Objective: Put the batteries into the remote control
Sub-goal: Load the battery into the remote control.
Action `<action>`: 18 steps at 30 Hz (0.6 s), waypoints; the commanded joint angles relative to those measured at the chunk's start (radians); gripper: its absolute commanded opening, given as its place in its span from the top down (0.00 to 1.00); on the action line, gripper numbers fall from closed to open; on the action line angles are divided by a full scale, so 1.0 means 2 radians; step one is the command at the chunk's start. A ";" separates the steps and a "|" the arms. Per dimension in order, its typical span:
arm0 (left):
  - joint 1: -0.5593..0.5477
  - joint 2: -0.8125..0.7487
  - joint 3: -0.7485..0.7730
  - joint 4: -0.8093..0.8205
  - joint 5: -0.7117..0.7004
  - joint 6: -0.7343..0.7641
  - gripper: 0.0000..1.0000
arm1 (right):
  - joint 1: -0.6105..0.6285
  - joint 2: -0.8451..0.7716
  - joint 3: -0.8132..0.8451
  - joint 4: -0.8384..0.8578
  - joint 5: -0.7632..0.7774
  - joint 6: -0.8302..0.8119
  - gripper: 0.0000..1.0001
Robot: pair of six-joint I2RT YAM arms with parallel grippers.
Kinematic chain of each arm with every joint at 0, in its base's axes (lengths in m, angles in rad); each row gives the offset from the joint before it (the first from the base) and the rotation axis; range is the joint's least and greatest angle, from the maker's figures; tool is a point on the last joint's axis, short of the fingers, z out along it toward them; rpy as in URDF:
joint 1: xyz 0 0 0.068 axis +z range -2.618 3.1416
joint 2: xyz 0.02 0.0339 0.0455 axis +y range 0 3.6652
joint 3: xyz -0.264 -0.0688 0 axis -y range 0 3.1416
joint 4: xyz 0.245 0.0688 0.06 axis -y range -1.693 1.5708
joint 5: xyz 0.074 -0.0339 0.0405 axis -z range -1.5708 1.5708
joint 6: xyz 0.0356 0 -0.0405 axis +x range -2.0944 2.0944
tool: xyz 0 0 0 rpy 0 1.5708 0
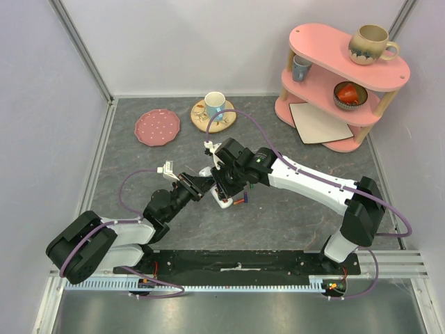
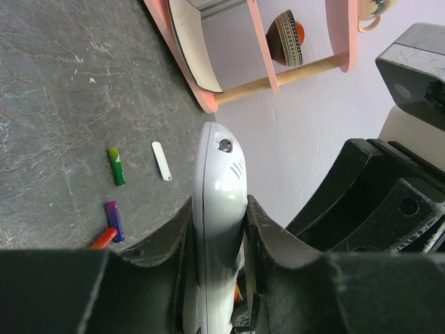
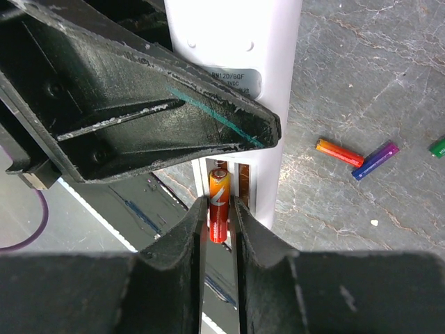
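Note:
My left gripper [image 2: 219, 209] is shut on the white remote control [image 2: 219, 181], holding it edge-up above the table. In the right wrist view the remote control [image 3: 278, 104] shows its open rear recess, with an orange-red battery [image 3: 218, 202] standing in it, lower end sticking out. My right gripper [image 3: 219, 209] straddles that battery, jaws slightly apart, with thin gaps at its sides. Loose batteries lie on the grey table: orange-red [image 3: 339, 152], blue-purple [image 3: 375, 161], green [image 3: 438, 146]. From above, both grippers meet at the remote control [image 1: 224, 198].
A thin white strip [image 2: 161, 161] lies by the green battery [image 2: 117, 167]. At the back stand a pink shelf [image 1: 341, 76] with a mug [image 1: 372, 43] and bowl [image 1: 348, 94], a pink plate [image 1: 157, 127], and a cup [image 1: 215, 106] on a coaster.

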 commanded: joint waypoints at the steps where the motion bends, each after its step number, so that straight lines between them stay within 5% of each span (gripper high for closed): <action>1: -0.015 -0.016 0.030 0.130 0.016 -0.020 0.98 | 0.005 0.000 0.008 0.061 -0.013 0.002 0.73; 18: -0.014 -0.010 0.026 0.118 0.012 -0.017 0.98 | 0.004 0.000 0.026 0.041 0.001 -0.006 0.68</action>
